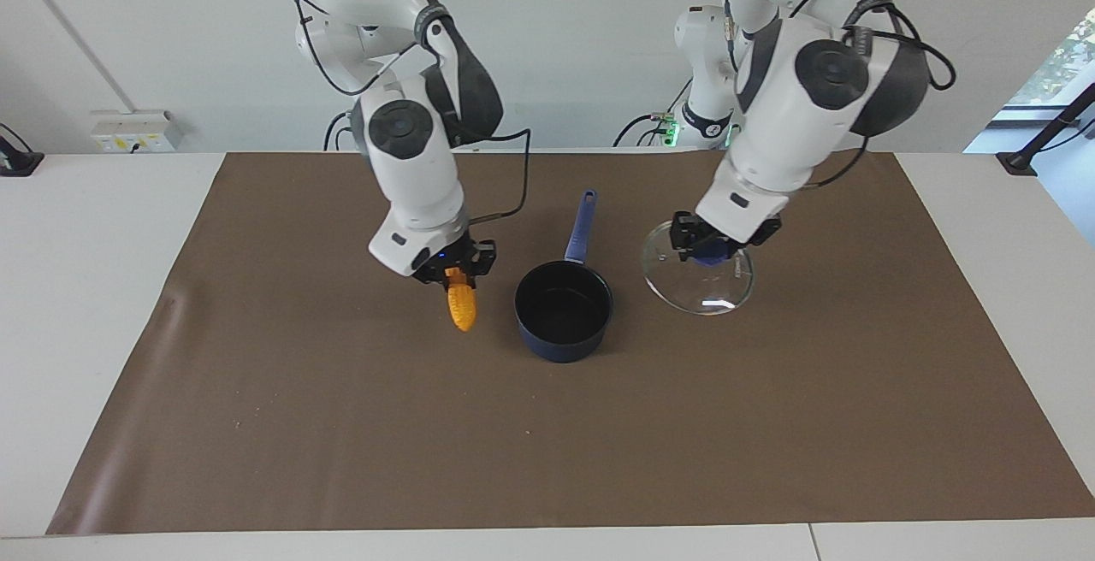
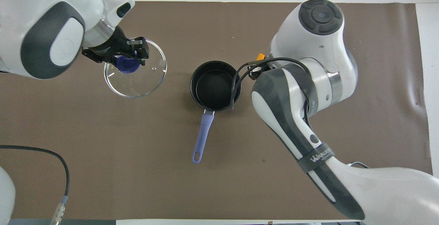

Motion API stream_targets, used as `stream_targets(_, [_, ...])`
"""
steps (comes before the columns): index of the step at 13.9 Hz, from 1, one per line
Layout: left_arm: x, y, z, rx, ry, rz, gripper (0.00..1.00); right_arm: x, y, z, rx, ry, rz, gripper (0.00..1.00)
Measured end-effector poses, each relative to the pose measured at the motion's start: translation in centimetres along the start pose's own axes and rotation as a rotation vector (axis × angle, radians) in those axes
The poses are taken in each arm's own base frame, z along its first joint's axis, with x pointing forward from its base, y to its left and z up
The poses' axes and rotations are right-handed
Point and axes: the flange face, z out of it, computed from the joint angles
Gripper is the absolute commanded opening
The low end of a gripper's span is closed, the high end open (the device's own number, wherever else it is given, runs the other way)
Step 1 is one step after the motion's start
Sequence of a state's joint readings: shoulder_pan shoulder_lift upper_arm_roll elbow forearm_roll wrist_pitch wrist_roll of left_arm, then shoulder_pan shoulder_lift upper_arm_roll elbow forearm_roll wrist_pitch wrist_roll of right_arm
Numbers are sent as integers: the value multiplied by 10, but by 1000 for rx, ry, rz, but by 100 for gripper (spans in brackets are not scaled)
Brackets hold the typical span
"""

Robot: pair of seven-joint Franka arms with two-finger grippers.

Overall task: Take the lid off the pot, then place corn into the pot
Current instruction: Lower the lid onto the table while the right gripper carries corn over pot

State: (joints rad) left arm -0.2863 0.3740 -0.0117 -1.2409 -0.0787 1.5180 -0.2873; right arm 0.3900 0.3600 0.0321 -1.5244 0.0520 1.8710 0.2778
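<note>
Corn hangs tip-down, pinched in the right gripper, over the brown mat just beside the pot toward the right arm's end. The pot stands uncovered, handle toward the robots. Toward the left arm's end, the left gripper clamps the lid by its knob, tilted.

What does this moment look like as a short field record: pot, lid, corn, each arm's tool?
pot: open, nothing inside, on the brown mat
lid: off the pot, beside it toward the left arm's end
corn: off the mat, tip down, not yet over the pot
left tool: shut on the lid's knob
right tool: shut on the corn
</note>
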Motion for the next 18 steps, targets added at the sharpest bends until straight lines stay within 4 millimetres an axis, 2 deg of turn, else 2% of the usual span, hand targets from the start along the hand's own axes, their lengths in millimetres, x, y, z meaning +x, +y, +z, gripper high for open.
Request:
stream_targets(1, [9,-36,2,-3,-9,-7,0,-3,-24,3,-1,6,14,0])
stream_targets(4, [20,-138,24,-14,-46,3,0,-4,-69,34,5,22,61,0])
stream_targets(5, [19,-163,35,-1,-42,3,0,-6,-85,45,8,32,59,0])
stream_targets(6, [15,-179,48,20,-31,4,0,-8,-99,53,6,45,56,0])
stream_targets(8, [3,-196,82,41,-18,-8,0,-8,-112,61,13,67,57,0])
stream_targets(11, [-12,-227,130,41,-6,-12,0,-3,-111,70,18,80,71,0])
stream_targets(14, [-20,-247,157,39,10,15,0,2,-108,78,24,97,78,0])
stream_targets(18, [-25,-254,181,42,37,103,0,0,-107,88,18,86,78,0])
